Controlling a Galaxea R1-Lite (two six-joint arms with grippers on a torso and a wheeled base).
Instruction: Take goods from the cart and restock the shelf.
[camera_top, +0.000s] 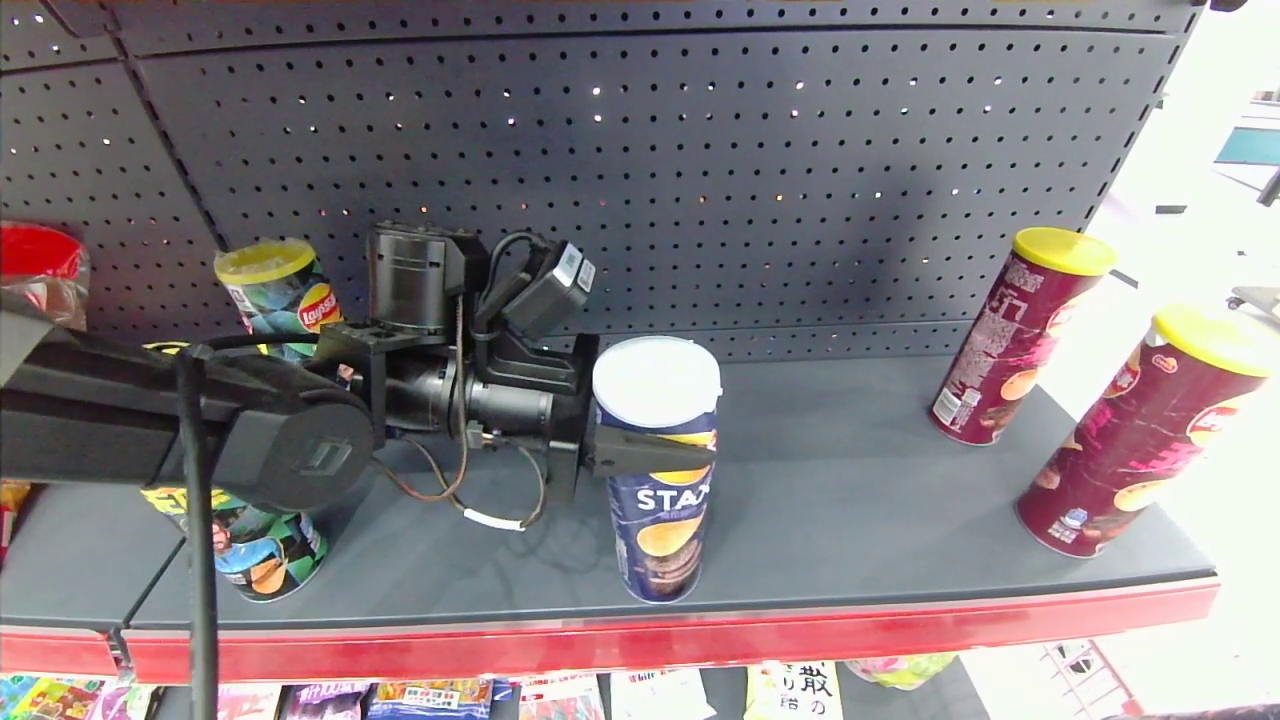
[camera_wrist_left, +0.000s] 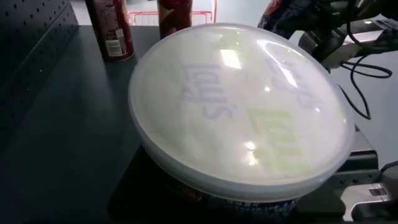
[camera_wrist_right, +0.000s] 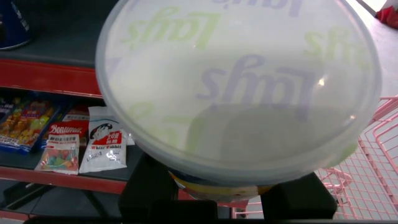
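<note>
1. blue can (camera_top: 665, 540) stands upright near the shelf's (camera_top: 850, 500) front edge, mid-length.
2. left gripper (camera_top: 640, 445) is clamped round its upper part.
3. right gripper (camera_wrist_right: 224, 199) is clamped on a second can (camera_wrist_right: 236, 81), near the pink cart (camera_wrist_right: 367, 180).
4. two maroon cans (camera_top: 1010, 340) stand at the shelf's right end.

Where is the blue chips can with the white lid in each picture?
Head view: blue can mid-shelf, in the left gripper.
Left wrist view: its white lid, very close.
Right wrist view: a blue base on the shelf, behind the can in the right gripper; probably it.
Shared landmark: the grey shelf board.
</note>
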